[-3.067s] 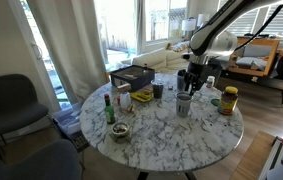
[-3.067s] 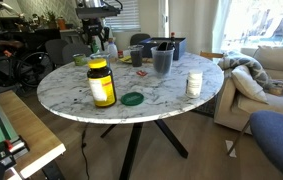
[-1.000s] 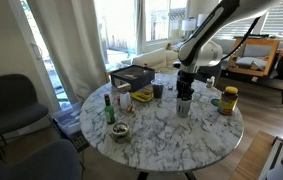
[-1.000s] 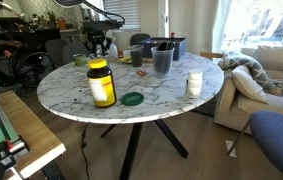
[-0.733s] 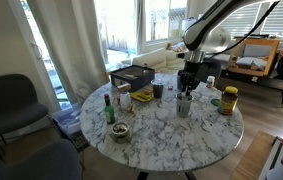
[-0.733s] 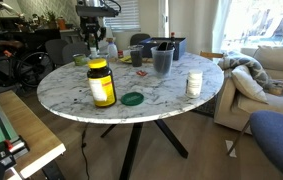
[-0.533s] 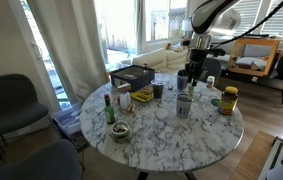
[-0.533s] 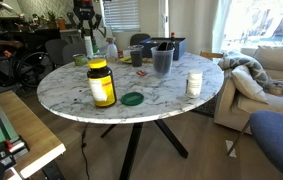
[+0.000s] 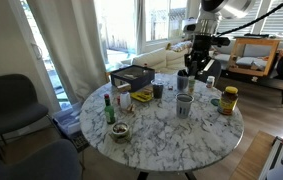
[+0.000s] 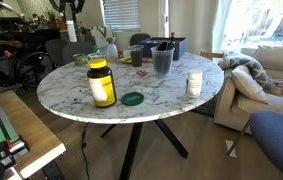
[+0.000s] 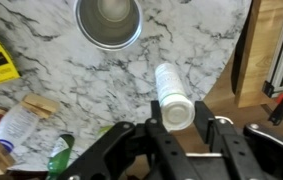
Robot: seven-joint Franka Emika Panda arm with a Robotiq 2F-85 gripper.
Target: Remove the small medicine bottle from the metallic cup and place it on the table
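The metallic cup (image 9: 184, 104) stands upright on the white marble table (image 9: 161, 132). In the wrist view the cup (image 11: 108, 20) shows from straight above and its inside looks empty. My gripper (image 11: 178, 125) is shut on the small white medicine bottle (image 11: 172, 95), which lies lengthwise between the fingers, high above the table (image 11: 71, 70) and to one side of the cup, near the table's edge. In an exterior view the gripper (image 9: 188, 70) hangs well above the cup.
A yellow-lidded jar (image 9: 228, 100) stands beside the cup and shows large in an exterior view (image 10: 101, 83). A dark blue mug (image 9: 158, 90), black tray (image 9: 133, 76), green bottle (image 9: 108, 108) and small bowl (image 9: 120, 130) stand around. A white bottle (image 10: 194, 84) and green lid (image 10: 132, 98) sit near the rim.
My gripper went down into the metallic cup, closed on the small medicine bottle, and has risen up and to one side with it, now well clear of the cup's rim.
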